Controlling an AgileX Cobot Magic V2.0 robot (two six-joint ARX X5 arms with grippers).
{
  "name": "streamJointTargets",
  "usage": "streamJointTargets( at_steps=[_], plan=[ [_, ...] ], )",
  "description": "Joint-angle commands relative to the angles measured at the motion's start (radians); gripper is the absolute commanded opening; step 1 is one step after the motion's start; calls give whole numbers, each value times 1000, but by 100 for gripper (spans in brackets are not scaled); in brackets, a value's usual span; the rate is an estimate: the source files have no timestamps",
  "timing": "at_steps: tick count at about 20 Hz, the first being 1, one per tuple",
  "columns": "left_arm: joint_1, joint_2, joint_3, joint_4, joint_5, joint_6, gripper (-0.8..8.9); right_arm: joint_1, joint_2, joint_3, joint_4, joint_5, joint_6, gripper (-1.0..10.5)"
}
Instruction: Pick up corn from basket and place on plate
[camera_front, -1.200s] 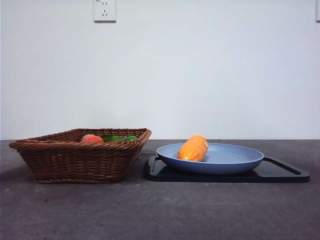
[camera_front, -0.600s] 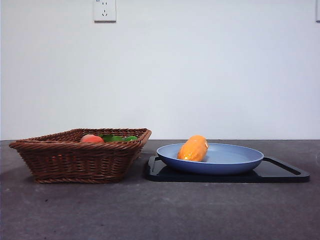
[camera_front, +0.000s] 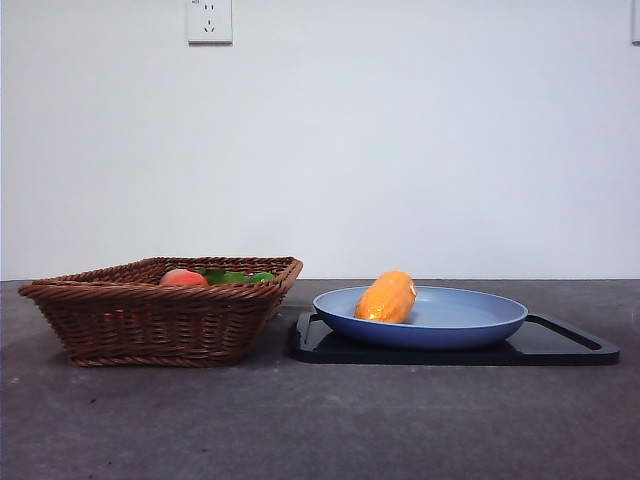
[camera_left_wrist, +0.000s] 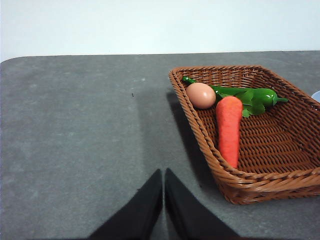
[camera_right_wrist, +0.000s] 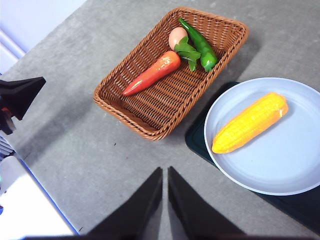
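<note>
One corn (camera_right_wrist: 249, 123) lying on plate (camera_right_wrist: 300, 172), right of basket (camera_right_wrist: 145, 127); nothing moved over last second. Both claws (camera_left_wrist: 163, 192) (camera_right_wrist: 165, 192) closed empty, clear. Task looks done.

Front view looks level and close; both wrist views look down, sharing the basket (camera_front: 165, 312) (camera_left_wrist: 250, 135) (camera_right_wrist: 170, 70).

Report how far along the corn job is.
Done: the corn lies on the blue plate, out of the basket, which holds only a carrot, an egg and a green pepper. In hand: nothing; the left end effector and right end effector are shut, empty and clear. Nothing looks left.
</note>
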Motion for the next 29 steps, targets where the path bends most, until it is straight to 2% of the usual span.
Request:
streamJointTargets(
  at_steps=[1, 22, 23, 25, 27, 28, 29],
  plan=[
    [2, 0, -29, 4, -1, -28, 6, 9, 8, 14, 10, 3, -4, 2],
    [2, 0, -29, -8, 0, -45, 6, 9, 8, 14, 10, 1, -3, 2],
    [2, 0, -29, -8, 0, -45, 6, 9, 8, 14, 11, 1, -20, 2],
    [2, 0, -29, -8, 0, -45, 6, 4, 6, 14, 18, 58, -101, 2],
    [2, 0, -29, -8, 0, -45, 6, -47, -19, 13, 47, 182, -156, 2],
    [2, 0, -29, -8, 0, -45, 6, -90, -34, 6, 85, 207, -166, 2],
    [2, 0, -29, -8, 0, -45, 6, -133, -51, -6, 126, 196, -171, 2]
  ],
)
